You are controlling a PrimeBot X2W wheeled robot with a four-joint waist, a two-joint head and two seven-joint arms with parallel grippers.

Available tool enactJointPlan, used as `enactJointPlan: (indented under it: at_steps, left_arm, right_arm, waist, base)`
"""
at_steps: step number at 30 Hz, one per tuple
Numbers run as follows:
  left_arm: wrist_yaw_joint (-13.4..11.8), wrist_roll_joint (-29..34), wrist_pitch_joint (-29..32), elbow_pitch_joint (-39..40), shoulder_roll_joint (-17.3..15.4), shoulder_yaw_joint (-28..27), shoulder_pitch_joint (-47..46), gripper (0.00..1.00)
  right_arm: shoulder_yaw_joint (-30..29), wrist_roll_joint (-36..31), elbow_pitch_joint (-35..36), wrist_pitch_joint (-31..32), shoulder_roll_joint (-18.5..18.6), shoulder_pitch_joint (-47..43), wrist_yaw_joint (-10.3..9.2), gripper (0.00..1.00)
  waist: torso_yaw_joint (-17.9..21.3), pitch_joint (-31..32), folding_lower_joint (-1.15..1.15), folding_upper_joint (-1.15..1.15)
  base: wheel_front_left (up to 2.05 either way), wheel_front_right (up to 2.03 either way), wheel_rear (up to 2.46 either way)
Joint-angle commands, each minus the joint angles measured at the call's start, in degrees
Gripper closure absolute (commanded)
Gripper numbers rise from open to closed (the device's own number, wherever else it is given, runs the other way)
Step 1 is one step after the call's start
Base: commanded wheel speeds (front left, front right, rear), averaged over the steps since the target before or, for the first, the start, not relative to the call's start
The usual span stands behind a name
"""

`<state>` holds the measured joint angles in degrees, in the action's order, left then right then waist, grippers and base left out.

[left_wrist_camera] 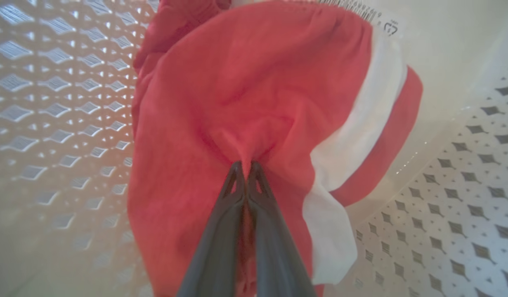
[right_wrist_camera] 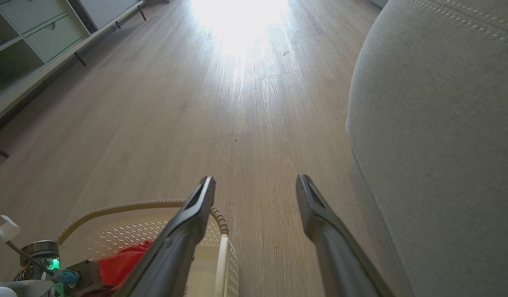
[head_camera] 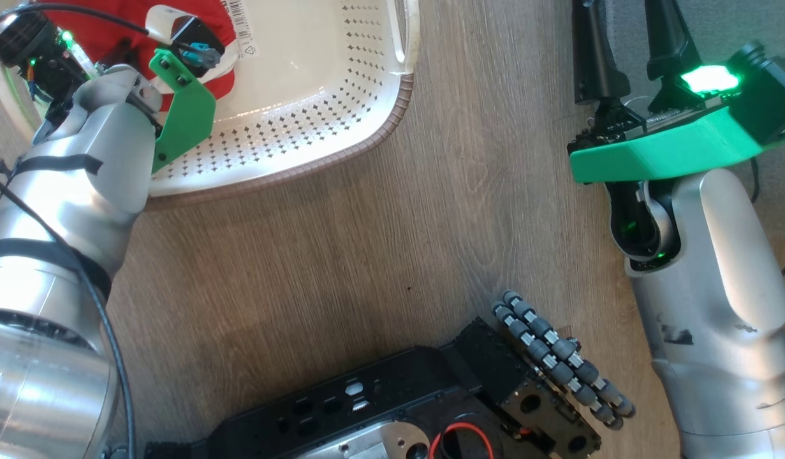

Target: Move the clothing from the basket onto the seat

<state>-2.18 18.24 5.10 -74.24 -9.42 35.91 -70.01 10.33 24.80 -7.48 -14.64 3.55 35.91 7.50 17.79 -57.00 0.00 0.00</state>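
"Since the left hand (left_wrist_camera: 247, 165) is pinched shut on a fold of the clothing (left_wrist_camera: 254, 82), which lies inside the basket (left_wrist_camera: 464, 173) against one perforated side, how should the lift go?"

"Straight up, until the white-striped edge hangs clear of the basket, so the cloth doesn't tug it along. I can't quite tell how much fabric the pinch has. It looks thin, so go slowly."

"And the right hand (right_wrist_camera: 256, 183)?"

"Fingers apart, empty, outside the basket. The seat (right_wrist_camera: 435, 144) lies across a strip of floor (right_wrist_camera: 237, 103) from the basket, so carry high."
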Motion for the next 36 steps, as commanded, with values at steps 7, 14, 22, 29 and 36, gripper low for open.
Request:
enactJointPlan:
  at_steps: [7, 14, 22, 29, 36]
  left_arm:
    - [-0.65, -3.78, -5.73, 0.63, 0.07, -2.18, 1.92, 1.0]
    - [-0.51, -7.94, -13.01, 0.79, 3.42, -4.06, 4.67, 1.0]
    - [0.62, -13.61, -18.59, 1.63, 5.89, -6.6, 8.31, 1.0]
    - [2.01, -20.09, -20.04, 6.97, 6.48, -9.1, 13.98, 1.0]
    - [2.04, -27.07, -20.09, 18.23, 6.53, -8.52, 21.67, 1.0]
  right_arm:
    - [0.1, -0.36, 1.34, -0.36, -0.68, -0.51, -0.01, 0.0]
    - [-0.96, -2.93, -0.53, -0.36, -0.68, -0.87, -0.01, 0.0]
    - [-1.6, -6.78, -3.39, -0.36, -0.68, -2.74, -0.01, 0.0]
    - [-1.41, -8.69, -6.4, -0.36, -0.68, -5.0, -0.01, 0.0]
    - [-0.85, -9.71, -9.38, -0.36, -0.68, -8.36, -0.01, 0.0]
  waist:
    - [-0.6, 2.08, 0.0, 0.0]
    - [-3.54, 8.06, 0.0, 0.0]
    - [-7.67, 16.52, 0.0, 0.0]
    - [-10.01, 24.53, 0.0, 0.0]
    - [-12.19, 32.52, 0.0, 0.0]
  base:
    - [0.0, 0.0, 0.0]
    - [0.0, 0.0, 0.0]
    - [0.0, 0.0, 0.0]
    - [0.0, 0.0, 0.0]
    - [0.0, 0.0, 0.0]
